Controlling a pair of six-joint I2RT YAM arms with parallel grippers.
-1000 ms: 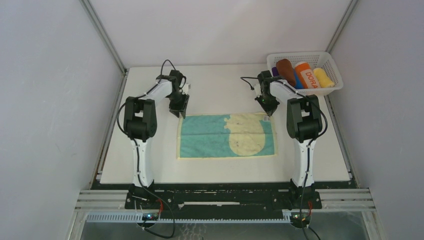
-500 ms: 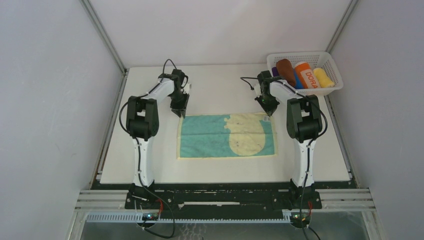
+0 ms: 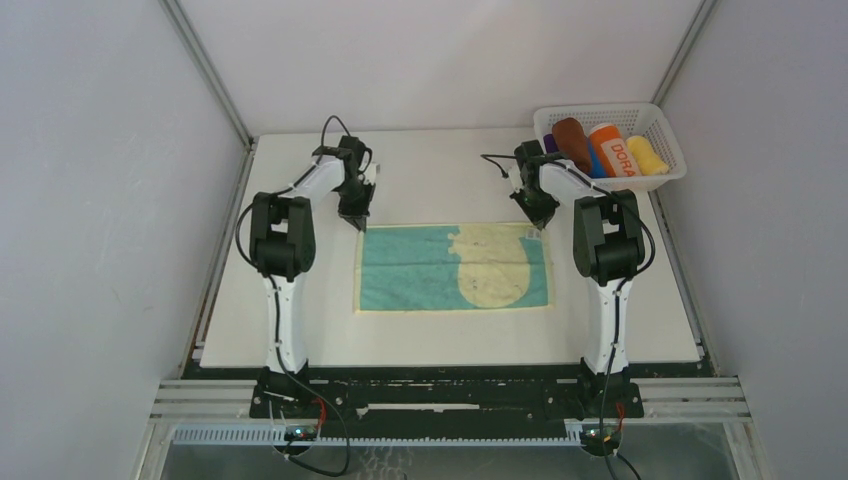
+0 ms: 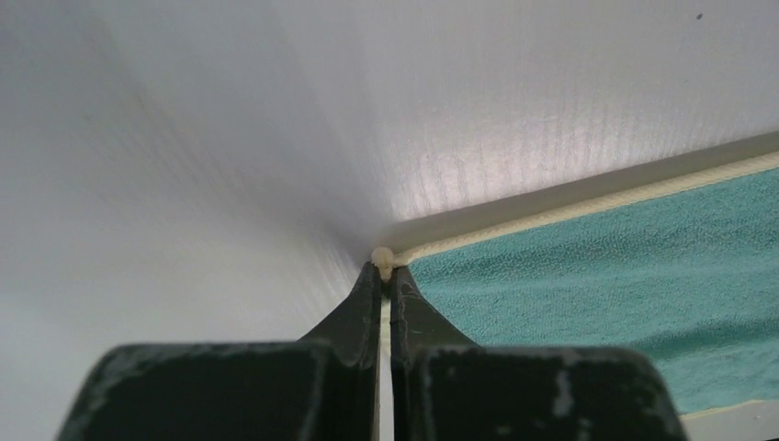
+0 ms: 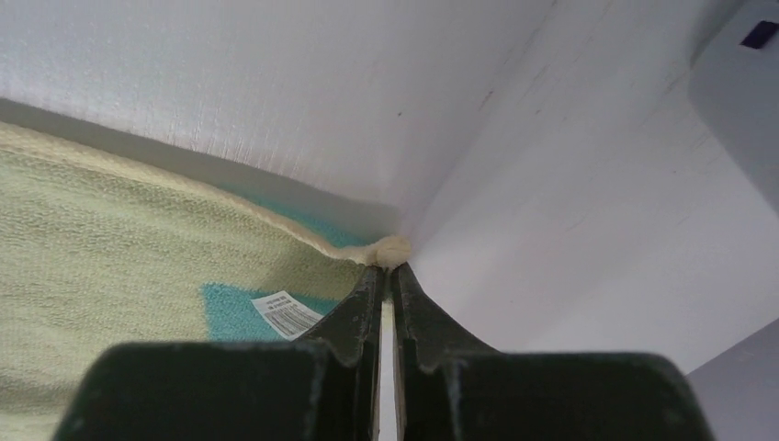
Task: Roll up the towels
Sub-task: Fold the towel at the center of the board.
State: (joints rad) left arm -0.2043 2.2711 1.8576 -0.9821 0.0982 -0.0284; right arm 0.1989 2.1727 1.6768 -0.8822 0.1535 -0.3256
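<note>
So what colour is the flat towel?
The towel is teal with a cream-yellow blob; clearest from the top camera.

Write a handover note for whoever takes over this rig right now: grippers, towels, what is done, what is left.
Grippers: the left gripper is shut on the far left corner of the teal towel; the right gripper is shut on its far right corner.
Towels: the teal towel lies flat and unrolled on the table. The brown towel sits in the basket, apparently rolled.
Done: both far corners pinched.
Left: roll the teal towel, likely from the far edge toward the arms.
</note>
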